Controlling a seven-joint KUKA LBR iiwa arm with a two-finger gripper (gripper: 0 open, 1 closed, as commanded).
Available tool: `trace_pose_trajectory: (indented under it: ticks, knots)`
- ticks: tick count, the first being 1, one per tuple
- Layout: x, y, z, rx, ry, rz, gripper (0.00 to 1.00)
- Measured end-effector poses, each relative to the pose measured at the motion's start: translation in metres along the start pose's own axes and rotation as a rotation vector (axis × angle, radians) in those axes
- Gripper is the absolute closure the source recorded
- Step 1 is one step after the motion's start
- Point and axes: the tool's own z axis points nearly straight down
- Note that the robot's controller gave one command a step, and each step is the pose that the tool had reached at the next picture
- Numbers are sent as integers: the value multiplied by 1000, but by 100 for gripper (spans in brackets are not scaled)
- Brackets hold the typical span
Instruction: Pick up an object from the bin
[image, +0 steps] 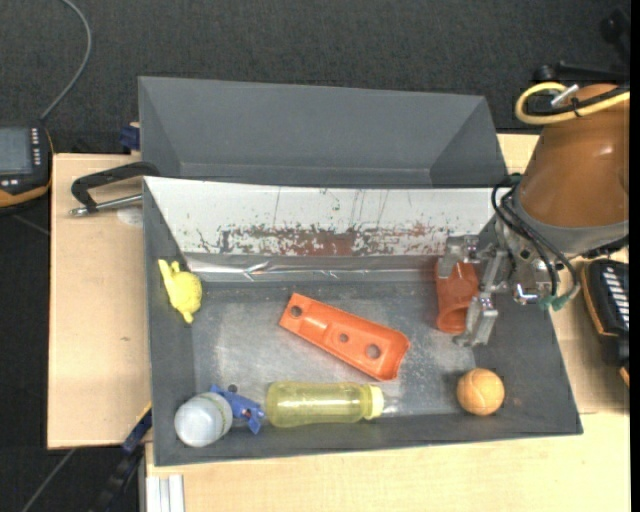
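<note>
Grey metal bin sat on a pale tabletop. Gripper stood at three o'clock, touching a red-orange block. Whether it gripped the block could not be told. Lift judged outstanding.

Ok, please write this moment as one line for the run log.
end effector: at right side of bin, beside red piece | hold: cannot tell | nearest others: orange ball, orange holed bar

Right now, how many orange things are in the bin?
3: a flat piece with holes in the middle, a ball at the near right corner, and a reddish-orange block beside the gripper on the right.
</note>
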Motion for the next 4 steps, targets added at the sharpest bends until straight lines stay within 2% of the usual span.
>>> trace_pose_trajectory:
  ticks: [1,2,3,4]
  knots:
    - [-2,0,-5,1,-9,-2,0]
    - [-10,30,61,0,-10,79,0]
    - [-1,78,70,-1,-10,285,0]
    - [-11,92,106,-2,-13,194,0]
